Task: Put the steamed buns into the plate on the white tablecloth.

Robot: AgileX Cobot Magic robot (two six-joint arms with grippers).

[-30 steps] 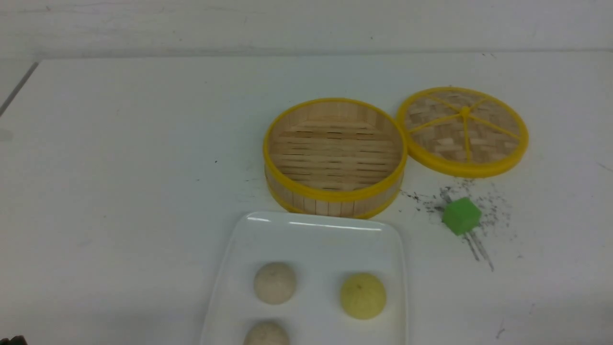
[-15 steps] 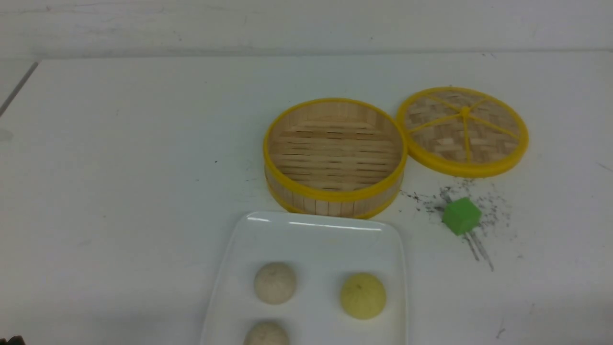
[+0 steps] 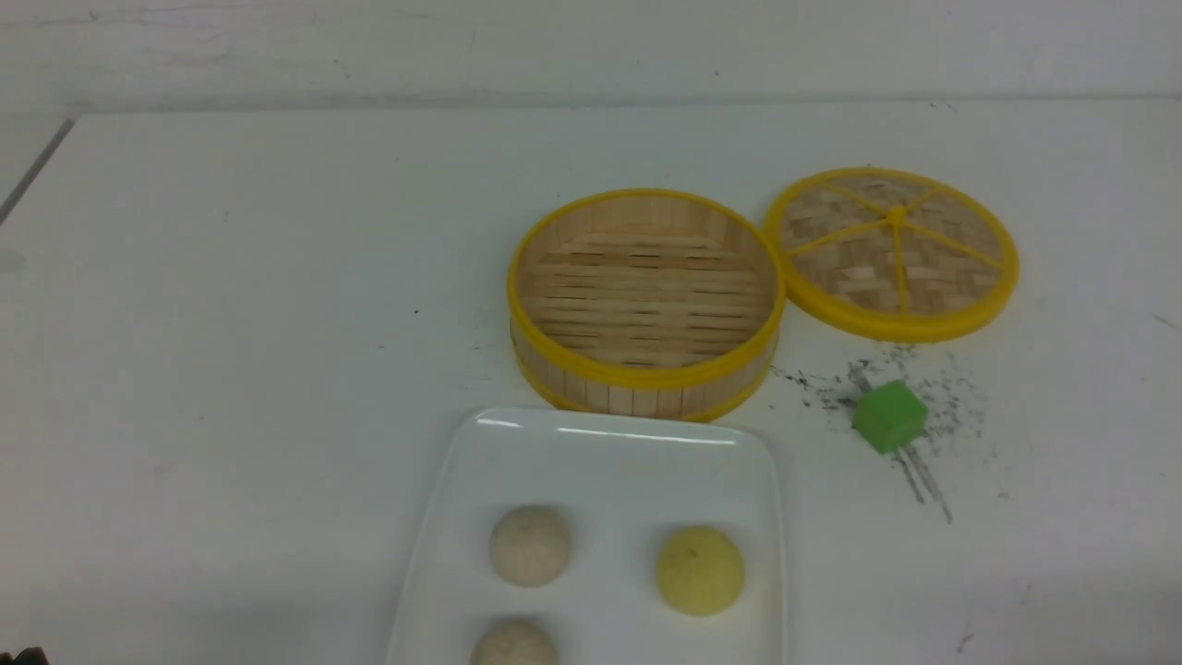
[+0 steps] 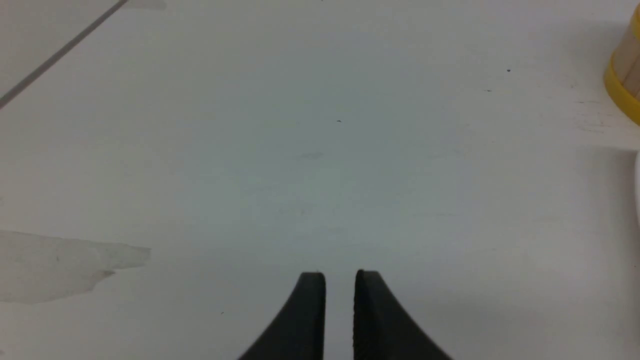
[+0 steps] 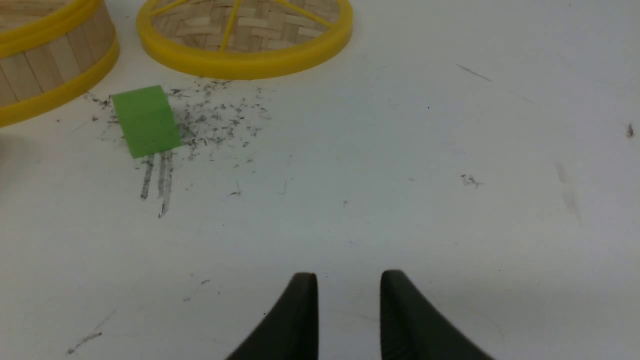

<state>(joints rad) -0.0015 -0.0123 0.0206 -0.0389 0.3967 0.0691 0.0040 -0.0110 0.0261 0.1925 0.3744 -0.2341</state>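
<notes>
Three steamed buns lie in the white plate [image 3: 609, 432] at the near edge of the front view: one beige bun [image 3: 530, 545], a yellow bun [image 3: 700, 570], and a second beige bun [image 3: 513, 645] cut off by the frame. The plate rests on the white tablecloth [image 3: 231, 323]. My left gripper [image 4: 340, 275] hovers over bare cloth, its jaws a narrow gap apart and empty. My right gripper [image 5: 349, 275] is open wider, also empty, above scuffed cloth. Only a bit of my left gripper appears in the front view, at the bottom left corner.
An empty bamboo steamer [image 3: 646, 369] stands just behind the plate, with its woven lid [image 3: 892, 251] lying flat to its right. A green cube [image 3: 889, 417] sits on dark scuff marks in front of the lid, and shows as the cube [image 5: 146, 120] in the right wrist view.
</notes>
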